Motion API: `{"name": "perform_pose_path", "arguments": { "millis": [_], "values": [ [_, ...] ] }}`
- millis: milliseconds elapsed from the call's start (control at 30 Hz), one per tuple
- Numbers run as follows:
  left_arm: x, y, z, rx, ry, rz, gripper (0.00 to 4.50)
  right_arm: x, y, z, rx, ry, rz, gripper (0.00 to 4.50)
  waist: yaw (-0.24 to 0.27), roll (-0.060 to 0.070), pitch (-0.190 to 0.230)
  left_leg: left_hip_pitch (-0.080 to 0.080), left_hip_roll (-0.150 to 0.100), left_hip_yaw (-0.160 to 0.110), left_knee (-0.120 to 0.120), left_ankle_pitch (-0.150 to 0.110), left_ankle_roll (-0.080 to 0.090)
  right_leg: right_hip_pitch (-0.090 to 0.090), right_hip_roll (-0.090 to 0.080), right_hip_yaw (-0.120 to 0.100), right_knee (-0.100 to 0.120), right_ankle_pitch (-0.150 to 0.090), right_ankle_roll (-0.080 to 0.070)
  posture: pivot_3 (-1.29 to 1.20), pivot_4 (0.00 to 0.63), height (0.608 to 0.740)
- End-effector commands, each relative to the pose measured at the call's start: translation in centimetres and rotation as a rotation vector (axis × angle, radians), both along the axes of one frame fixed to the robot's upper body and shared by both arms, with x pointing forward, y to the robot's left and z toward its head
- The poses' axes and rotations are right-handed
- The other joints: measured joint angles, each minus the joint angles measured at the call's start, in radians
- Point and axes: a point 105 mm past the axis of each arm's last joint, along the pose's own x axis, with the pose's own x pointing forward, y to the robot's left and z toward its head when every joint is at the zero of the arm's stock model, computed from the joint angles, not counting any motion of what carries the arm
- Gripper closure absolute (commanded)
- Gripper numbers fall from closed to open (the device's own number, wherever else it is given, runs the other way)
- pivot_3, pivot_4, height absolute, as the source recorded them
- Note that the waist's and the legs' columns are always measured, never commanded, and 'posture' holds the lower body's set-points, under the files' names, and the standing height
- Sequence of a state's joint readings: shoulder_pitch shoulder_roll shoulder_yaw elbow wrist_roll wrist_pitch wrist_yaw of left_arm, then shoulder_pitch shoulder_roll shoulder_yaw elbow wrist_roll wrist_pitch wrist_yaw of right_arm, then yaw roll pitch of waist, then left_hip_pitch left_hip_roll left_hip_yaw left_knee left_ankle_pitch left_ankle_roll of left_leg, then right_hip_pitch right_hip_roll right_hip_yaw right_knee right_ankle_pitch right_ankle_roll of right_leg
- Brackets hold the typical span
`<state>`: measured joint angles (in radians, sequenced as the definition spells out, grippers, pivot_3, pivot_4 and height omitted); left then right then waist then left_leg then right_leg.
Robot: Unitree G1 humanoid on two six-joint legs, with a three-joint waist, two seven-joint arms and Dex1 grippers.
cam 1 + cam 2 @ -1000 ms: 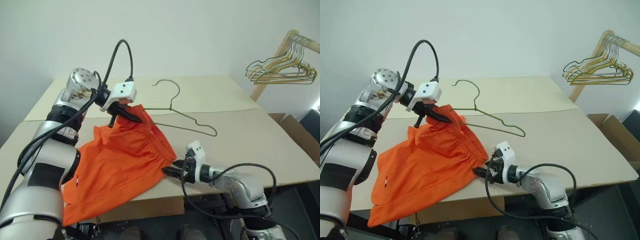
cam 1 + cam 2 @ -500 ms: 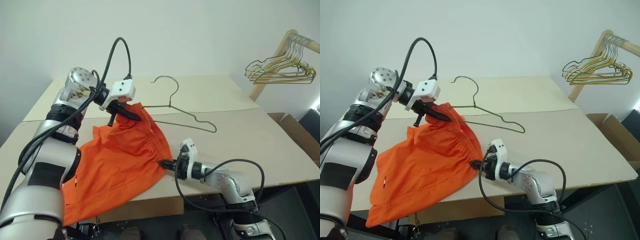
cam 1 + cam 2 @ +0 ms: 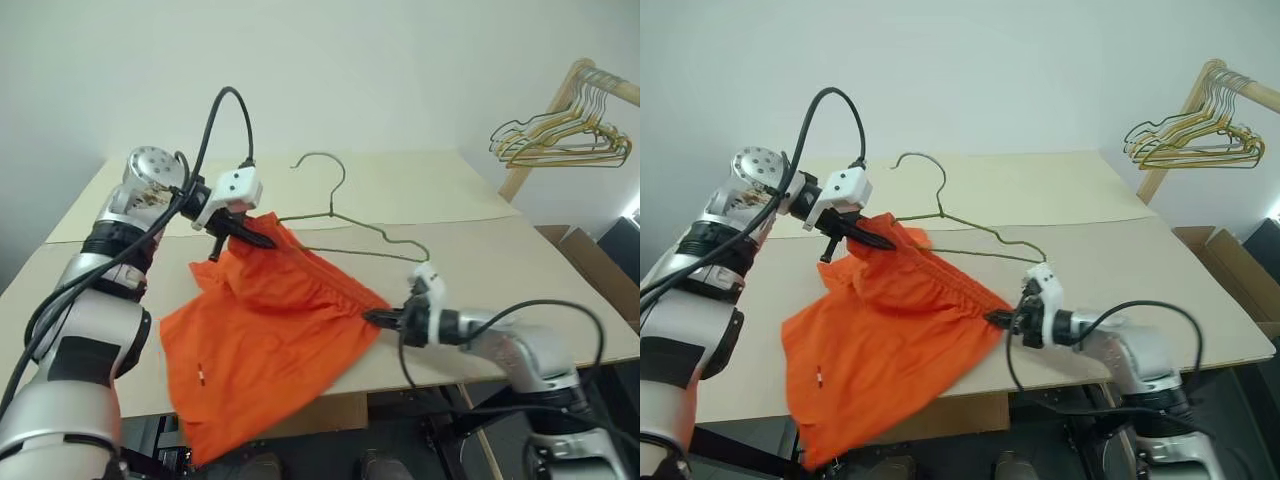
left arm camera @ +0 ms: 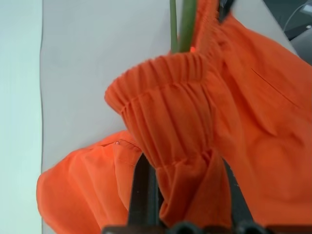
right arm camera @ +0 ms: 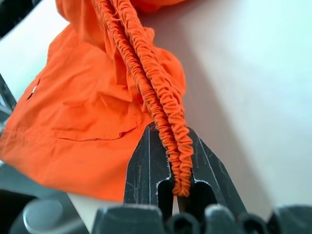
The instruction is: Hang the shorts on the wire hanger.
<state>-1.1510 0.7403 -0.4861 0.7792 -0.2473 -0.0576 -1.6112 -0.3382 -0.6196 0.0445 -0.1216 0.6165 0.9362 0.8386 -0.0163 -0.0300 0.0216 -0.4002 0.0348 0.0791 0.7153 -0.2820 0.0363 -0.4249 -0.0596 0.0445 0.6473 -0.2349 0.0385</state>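
While stretched between pincers, shorts (image 3: pixel 270 320) above table (image 3: pixel 520 270).

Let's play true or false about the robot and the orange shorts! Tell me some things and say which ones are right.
1. Both grippers are pinching the shorts. True: the left gripper and the right gripper are each shut on the waistband.
2. The shorts are blue. False: they are bright orange.
3. The wire hanger lies on the table. True: it lies there, and the shorts cover one end of it.
4. The shorts are folded in a neat pile. False: they are stretched out between the grippers, partly hanging over the table's edge.
5. A bunch of hangers hangs on a wooden rack. True.
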Motion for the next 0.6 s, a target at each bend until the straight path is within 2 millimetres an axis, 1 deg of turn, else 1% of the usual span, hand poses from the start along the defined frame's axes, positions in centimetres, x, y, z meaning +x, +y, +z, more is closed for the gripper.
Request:
{"name": "perform_pose_path", "arguments": {
  "millis": [33, 200, 300, 367, 433, 600],
  "values": [
    [-0.8, 1.1, 1.6, -0.043, -0.005, 0.015, 4.5, 0.6, -2.9, 1.2, -0.042, -0.027, -0.011, 4.49, 0.0, 0.0, 0.0, 0.0, 0.0, 0.0, 0.0, 0.0, 0.0, 0.0, 0.0, 0.0, 0.0, 0.0, 0.0, 0.02, 0.0, 0.74],
    [-1.8, 1.8, 1.1, -0.078, 0.026, 0.007, 4.5, 0.8, -4.5, 1.7, -0.106, -0.019, 0.029, 4.49, 0.002, 0.0, 0.0, 0.001, 0.0, 0.0, 0.0, 0.0, 0.0, 0.001, 0.0, 0.0, 0.0, 0.0, 0.0, 0.02, 0.0, 0.74],
    [-2.3, 2.6, 0.5, -0.063, 0.034, 0.01, 4.5, 0.9, -5.4, 1.8, -0.117, -0.006, 0.032, 4.49, 0.003, 0.0, 0.0, 0.001, 0.0, 0.0, 0.0, 0.0, 0.0, 0.001, 0.0, 0.0, 0.0, 0.0, 0.0, 0.02, 0.0, 0.74],
    [-2.4, 3.5, -0.3, -0.016, 0.024, 0.023, 4.5, 1.0, -6.1, 1.9, -0.138, -0.002, 0.036, 4.49, 0.003, 0.0, 0.0, 0.001, 0.0, 0.001, 0.0, 0.0, 0.0, 0.001, 0.0, 0.0, 0.0, 0.0, 0.0, 0.02, 0.0, 0.74],
    [-2.1, 4.2, -0.8, 0.003, 0.026, 0.057, 4.5, 1.0, -6.7, 2.2, -0.151, -0.007, 0.041, 4.49, 0.005, 0.0, 0.0, 0.001, 0.0, 0.002, 0.0, 0.0, 0.0, 0.001, 0.0, 0.0, 0.0, 0.0, 0.0, 0.02, 0.0, 0.74],
    [-0.8, 4.8, -0.6, -0.058, 0.025, 0.174, 4.5, 0.7, -7.6, 3.0, -0.17, -0.014, 0.07, 4.49, 0.012, 0.0, 0.0, 0.0, 0.0, 0.003, 0.001, 0.0, 0.0, 0.001, 0.0, 0.0, 0.0, 0.0, 0.0, 0.02, 0.0, 0.74]
  ]
}}
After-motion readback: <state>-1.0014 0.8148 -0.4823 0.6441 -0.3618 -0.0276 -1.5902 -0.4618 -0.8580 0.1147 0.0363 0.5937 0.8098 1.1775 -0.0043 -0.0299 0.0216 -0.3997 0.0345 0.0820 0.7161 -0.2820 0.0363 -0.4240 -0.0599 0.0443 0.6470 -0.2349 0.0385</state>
